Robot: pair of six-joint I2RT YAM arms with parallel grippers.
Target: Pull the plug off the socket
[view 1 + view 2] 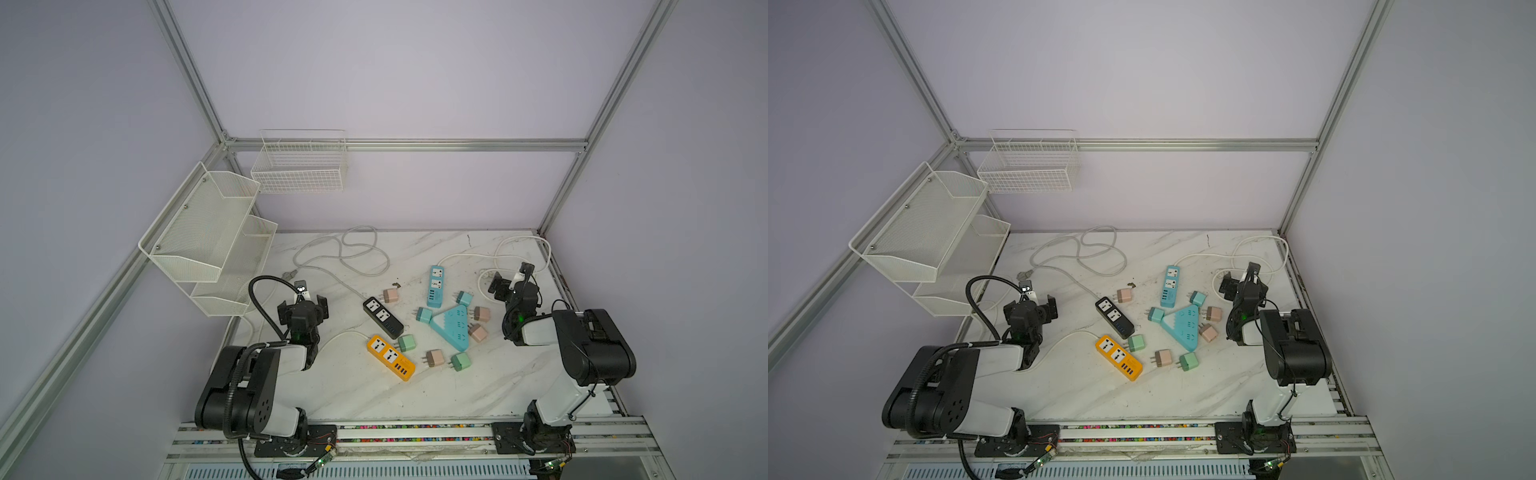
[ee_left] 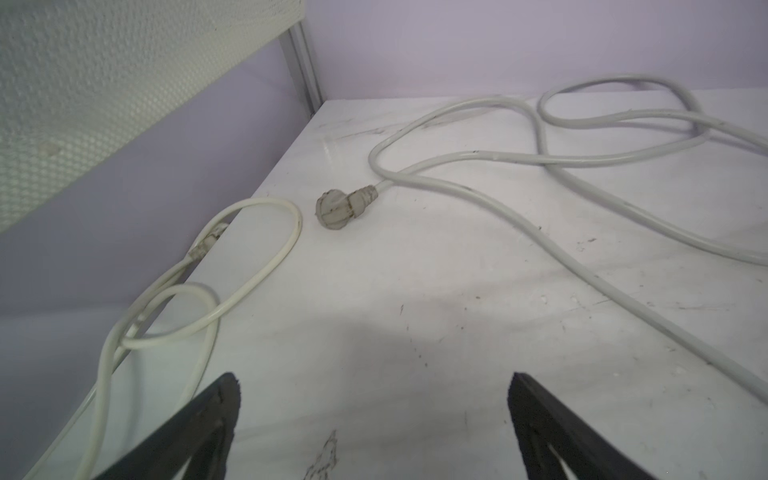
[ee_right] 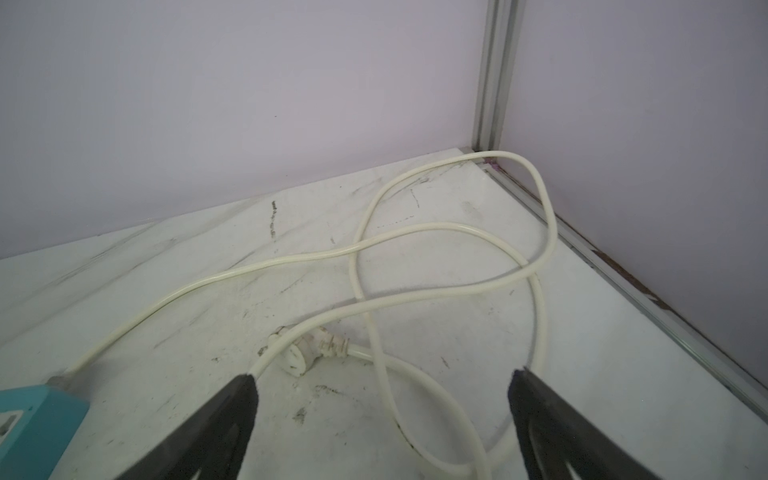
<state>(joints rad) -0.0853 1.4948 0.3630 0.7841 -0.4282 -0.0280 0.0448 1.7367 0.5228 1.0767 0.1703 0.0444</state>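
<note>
Though wide agape, left end effector (image 2: pixel 374 375) empty.

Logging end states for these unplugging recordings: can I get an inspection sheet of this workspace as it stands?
Surface: marble-look table, scuffed.
Job's things: black strip, orange strip, blue strip, triangular strip; eight loose plugs lie beside them, none seen in a socket.
Clutter: small dark scrap near the blue strip.
Grippers: left gripper and right gripper both open, fingers apart, holding nothing.
Cables: grey cord and white cord lie in loose loops.
Surroundings: mesh shelf and wire basket on the walls.
</note>
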